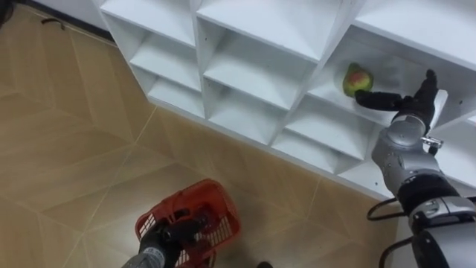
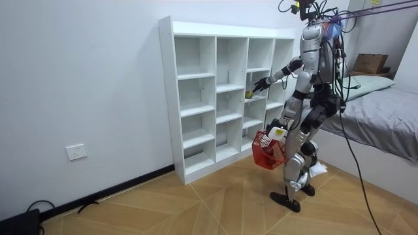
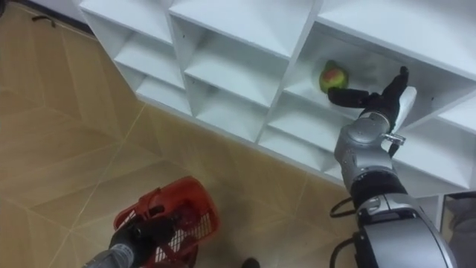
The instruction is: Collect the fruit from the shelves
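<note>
A green and red fruit (image 1: 356,77) lies on a shelf inside the white closet (image 1: 245,52), in a compartment at the right. My right hand (image 1: 401,99) is stretched into that compartment, open, with its fingertips just beside the fruit and not around it. My left hand (image 1: 165,240) hangs low, shut on the handle of a red basket (image 1: 195,216) held above the wooden floor. In the room view I stand upright before the closet (image 2: 222,91) with the fruit (image 2: 249,94) at waist height and the basket (image 2: 268,151) by my thigh.
The closet's other compartments look bare. A bed (image 2: 385,117) with a cardboard box (image 2: 369,63) beyond it stands behind me at the room view's right. A wall socket (image 2: 76,152) is low on the wall at the left.
</note>
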You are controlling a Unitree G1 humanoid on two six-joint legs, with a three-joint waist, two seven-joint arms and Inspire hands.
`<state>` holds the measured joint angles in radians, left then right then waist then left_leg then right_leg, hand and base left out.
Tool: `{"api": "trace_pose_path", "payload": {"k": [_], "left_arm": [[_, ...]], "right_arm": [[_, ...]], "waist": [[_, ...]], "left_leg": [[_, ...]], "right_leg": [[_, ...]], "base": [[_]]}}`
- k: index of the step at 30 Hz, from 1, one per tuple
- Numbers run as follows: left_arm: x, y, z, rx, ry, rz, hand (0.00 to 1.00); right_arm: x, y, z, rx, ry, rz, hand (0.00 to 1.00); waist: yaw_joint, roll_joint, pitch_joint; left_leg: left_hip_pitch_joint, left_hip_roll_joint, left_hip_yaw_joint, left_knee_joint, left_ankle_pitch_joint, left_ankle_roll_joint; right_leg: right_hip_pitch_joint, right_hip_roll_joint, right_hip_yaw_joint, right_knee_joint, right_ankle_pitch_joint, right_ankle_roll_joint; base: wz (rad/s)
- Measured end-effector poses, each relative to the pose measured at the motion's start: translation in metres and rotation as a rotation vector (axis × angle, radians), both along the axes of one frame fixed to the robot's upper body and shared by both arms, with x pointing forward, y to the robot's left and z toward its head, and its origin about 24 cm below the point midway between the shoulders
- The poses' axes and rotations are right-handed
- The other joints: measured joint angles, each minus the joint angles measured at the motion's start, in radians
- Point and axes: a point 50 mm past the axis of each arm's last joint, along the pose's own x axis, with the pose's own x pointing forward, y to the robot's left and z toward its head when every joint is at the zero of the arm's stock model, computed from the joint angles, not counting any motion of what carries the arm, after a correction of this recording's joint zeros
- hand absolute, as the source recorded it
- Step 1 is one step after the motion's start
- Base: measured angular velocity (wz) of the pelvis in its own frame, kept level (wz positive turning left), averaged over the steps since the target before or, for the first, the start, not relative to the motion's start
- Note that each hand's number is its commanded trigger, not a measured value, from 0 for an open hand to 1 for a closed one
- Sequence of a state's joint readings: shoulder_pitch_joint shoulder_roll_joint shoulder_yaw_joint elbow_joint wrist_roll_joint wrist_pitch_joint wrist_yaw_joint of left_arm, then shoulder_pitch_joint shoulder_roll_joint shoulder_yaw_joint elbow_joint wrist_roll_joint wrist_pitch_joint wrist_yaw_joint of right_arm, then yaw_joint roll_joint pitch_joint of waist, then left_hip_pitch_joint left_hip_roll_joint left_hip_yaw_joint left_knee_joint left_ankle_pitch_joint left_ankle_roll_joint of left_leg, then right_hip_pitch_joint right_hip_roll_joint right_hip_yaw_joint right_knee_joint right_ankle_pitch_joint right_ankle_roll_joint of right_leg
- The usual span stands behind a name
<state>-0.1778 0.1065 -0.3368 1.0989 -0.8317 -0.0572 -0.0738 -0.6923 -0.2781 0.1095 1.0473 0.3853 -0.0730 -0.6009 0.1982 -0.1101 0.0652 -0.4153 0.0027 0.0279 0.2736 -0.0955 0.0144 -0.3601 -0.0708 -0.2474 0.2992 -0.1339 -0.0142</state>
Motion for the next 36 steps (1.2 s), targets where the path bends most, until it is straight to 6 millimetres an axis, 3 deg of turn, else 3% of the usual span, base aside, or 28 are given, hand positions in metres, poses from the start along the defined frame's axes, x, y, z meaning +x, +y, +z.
{"api": "trace_pose_path", "payload": {"k": [12,17,36], "left_arm": [[0.002,-0.002,0.001,-0.005,-0.012,-0.006,1.00],[0.001,-0.002,0.001,-0.002,-0.013,-0.006,1.00],[0.007,-0.008,0.004,-0.031,-0.039,-0.017,1.00]], "right_arm": [[0.009,0.011,0.010,-0.118,-0.002,0.094,0.00],[0.011,0.016,0.011,-0.140,-0.001,0.116,0.00],[0.011,0.019,0.006,-0.233,0.055,0.190,0.00]], "waist": [[0.024,-0.007,0.0038],[0.033,-0.020,0.0114],[0.056,-0.014,0.0161]], "left_leg": [[0.000,0.001,-0.002,0.000,0.001,0.000],[-0.002,0.000,-0.004,0.000,0.001,0.000],[-0.040,-0.001,-0.013,0.010,0.001,0.000]], "right_leg": [[-0.009,-0.002,0.001,0.012,0.000,0.000],[-0.009,-0.003,-0.001,0.011,0.000,0.000],[-0.034,-0.004,-0.016,0.010,0.000,0.000]], "base": [[0.00],[0.00],[0.02]]}}
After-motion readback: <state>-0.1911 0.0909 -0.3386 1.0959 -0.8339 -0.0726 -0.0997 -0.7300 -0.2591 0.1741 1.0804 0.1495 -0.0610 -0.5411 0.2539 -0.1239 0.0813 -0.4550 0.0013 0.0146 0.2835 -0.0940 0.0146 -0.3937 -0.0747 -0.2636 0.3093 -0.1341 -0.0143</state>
